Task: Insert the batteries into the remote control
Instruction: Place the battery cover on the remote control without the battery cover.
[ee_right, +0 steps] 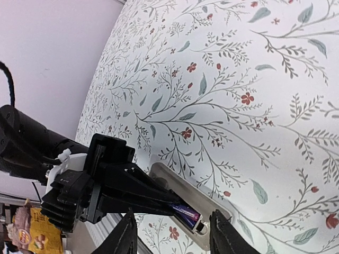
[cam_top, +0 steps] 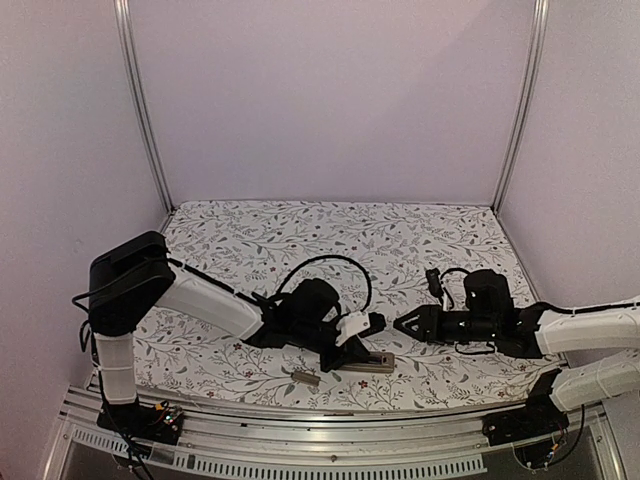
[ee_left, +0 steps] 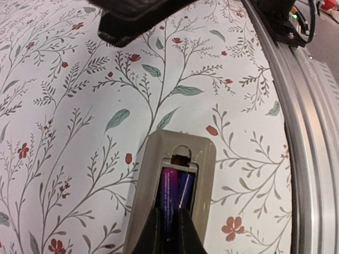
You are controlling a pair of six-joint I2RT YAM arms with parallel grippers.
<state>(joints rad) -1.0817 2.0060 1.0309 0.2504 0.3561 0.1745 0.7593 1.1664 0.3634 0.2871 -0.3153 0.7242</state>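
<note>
The remote control (ee_left: 204, 159) lies back-up on the floral worktop (cam_top: 300, 230), low and centre in the overhead view, close to the near edge; its battery recess is uncovered; a purple battery (ee_left: 169, 188) and a blue battery (ee_left: 185, 189) lie side by side inside it, toward the bottom centre of the left wrist view.

The left gripper (ee_left: 170, 230) reaches into the recess from the bottom of that view; its fingers are closed to a narrow gap, pinching the lower end of the purple battery.

The right gripper (ee_right: 174, 222) sits just right of the remote in the overhead view; its fingers are partly apart and hold nothing.

A small tan-grey cover strip (cam_top: 303, 376) lies left of the remote, apart from it.
</note>
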